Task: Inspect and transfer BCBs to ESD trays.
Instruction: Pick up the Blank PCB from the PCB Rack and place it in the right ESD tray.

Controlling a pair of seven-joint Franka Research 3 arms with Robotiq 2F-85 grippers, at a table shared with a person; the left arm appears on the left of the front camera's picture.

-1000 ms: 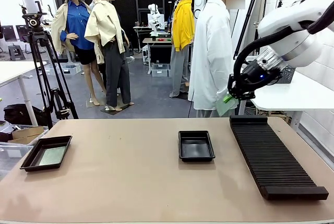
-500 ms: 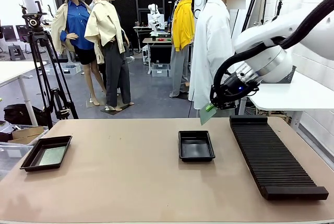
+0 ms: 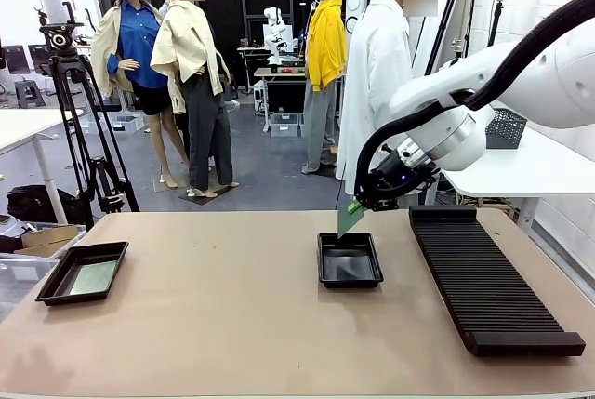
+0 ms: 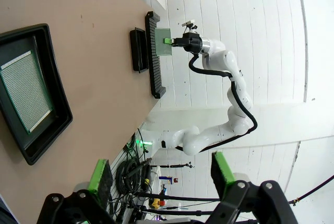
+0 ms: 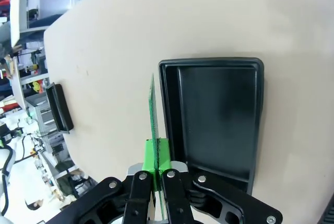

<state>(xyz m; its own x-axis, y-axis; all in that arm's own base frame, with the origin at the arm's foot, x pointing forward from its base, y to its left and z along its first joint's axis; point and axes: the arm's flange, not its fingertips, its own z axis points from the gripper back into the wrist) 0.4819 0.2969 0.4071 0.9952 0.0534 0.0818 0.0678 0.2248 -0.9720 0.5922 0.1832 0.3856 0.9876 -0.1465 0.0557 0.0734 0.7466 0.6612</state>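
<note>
**As far as I can tell, roughly halfway done**

Since the right claw (image 3: pixel 355 206) is clamped tight on a board (image 3: pixel 350 220) by its top edge, that's the piece in play. It hangs on edge under the pads, just above the far rim of the middle tray (image 3: pixel 350 269), which sits near the table's (image 3: pixel 232 334) far edge, a bit right of centre. From the wrist cam the board (image 5: pixel 153 109) lines up with the tray's (image 5: pixel 219 114) long rim rather than its inside, and the tray floor is bare. So my read is it needs to tip flat and shift over the opening before letting go. I can't tell for sure that it clears the rim.

Left claw (image 4: pixel 160 172) is wide open with nothing in it, up in the air over the table's left end. Below it the left tray (image 4: pixel 52 104), at the left edge, has the other board (image 4: pixel 26 91) lying flat inside, so I'd call that one finished.

Over by the right edge is the rack (image 3: pixel 483 278). No boards are left in its slots, so there's nothing left to move after this drop.
</note>
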